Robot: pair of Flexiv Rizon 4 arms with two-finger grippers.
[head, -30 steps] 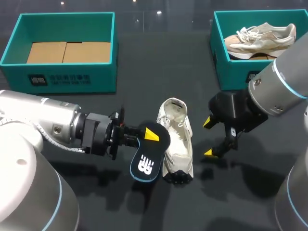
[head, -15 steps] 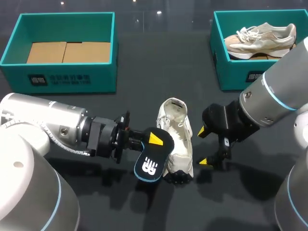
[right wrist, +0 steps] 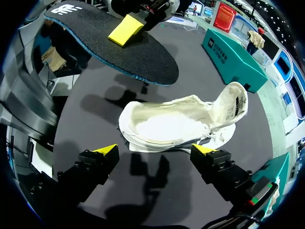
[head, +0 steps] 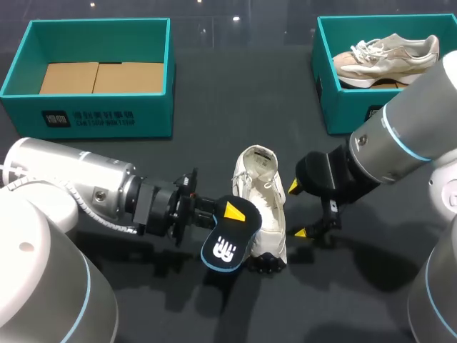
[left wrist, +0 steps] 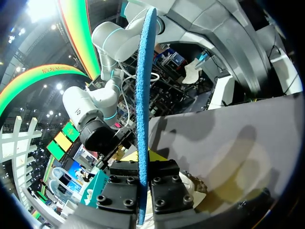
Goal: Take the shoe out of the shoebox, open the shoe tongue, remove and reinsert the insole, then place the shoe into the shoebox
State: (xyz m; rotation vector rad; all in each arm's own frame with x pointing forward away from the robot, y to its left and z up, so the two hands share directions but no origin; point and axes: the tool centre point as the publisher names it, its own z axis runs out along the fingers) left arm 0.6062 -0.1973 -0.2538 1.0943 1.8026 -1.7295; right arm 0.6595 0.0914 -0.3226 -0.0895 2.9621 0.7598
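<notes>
Black insole gripped beside the white shoe at mid-table.
My left gripper (head: 230,212) is closed on the insole (head: 227,239), one yellow-tipped finger pressed to each face. It holds the insole clear of the table (head: 214,150) above and to the left of the shoe, near the heel. In the left wrist view the insole (left wrist: 143,95) stands edge-on between my fingers. The shoe rests on the table, heel toward me, well apart from both teal boxes. My right gripper (right wrist: 155,150) hangs at the shoe's right side, jaws spread wide, holding nothing. The left box (head: 93,118) contains cardboard, and the right box (head: 343,107) holds a second shoe (head: 385,57).
</notes>
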